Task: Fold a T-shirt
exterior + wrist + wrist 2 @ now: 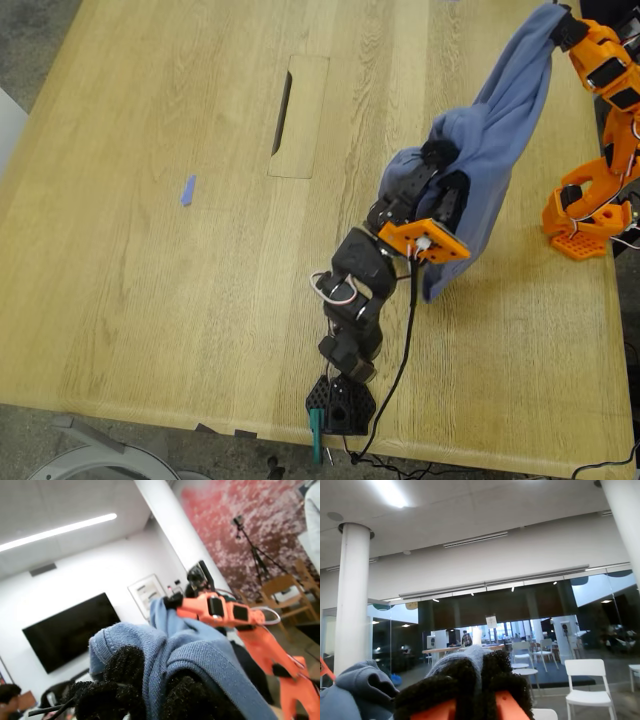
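The slate-blue T-shirt (495, 150) hangs bunched in the air above the table, stretched between both grippers at the exterior view's right. My first gripper (437, 152), on the black arm, is shut on a fold of the T-shirt (200, 655); its black foam fingers (125, 667) pinch the cloth. My second gripper (562, 22), on the orange arm at the exterior view's upper right, is shut on the shirt's upper end. In the second wrist view its foam fingers (455, 677) clamp a grey-blue fold, with more of the T-shirt (355, 690) hanging beside them. The chest print is hidden.
A tiny blue scrap (188, 190) lies on the wooden table (150, 300) toward the exterior view's left. A rectangular cable hatch (298, 115) is set into the table's far middle. The black arm's base (340, 405) sits at the near edge, the orange arm's base (585, 215) at the exterior view's right edge.
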You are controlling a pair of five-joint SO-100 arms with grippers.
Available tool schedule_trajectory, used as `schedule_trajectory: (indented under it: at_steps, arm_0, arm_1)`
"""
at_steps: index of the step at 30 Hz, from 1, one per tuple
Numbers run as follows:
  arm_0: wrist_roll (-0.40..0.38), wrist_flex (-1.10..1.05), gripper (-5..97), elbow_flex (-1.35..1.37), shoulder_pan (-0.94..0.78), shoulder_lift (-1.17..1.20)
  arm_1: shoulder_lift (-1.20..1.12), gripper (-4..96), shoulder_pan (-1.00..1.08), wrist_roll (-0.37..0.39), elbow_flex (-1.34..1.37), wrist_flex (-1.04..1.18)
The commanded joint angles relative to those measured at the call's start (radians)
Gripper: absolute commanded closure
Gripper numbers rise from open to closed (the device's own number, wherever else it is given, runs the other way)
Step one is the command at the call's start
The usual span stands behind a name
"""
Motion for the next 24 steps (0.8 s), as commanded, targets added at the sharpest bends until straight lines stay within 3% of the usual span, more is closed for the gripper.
schedule_trajectory:
  at_steps: [1, 6, 15, 24]
  arm_0:
    - [-0.012, 0.041, 92, 0.002, 0.032, 0.124]
    - [-0.017, 0.137, 92, 0.029, 0.143, 0.141]
    - [-0.115, 0.195, 92, 0.051, 0.339, 0.141]
    - [-0.126, 0.230, 92, 0.121, 0.485, 0.140]
  arm_1:
    - [0.041, 91.4, 0.002, -0.005, -0.060, 0.025]
    - [0.083, 91.4, -0.008, -0.003, -0.058, 0.086]
    - [0.092, 91.4, -0.081, -0.005, -0.032, 0.098]
    - [0.104, 91.4, -0.242, -0.031, 0.025, 0.227]
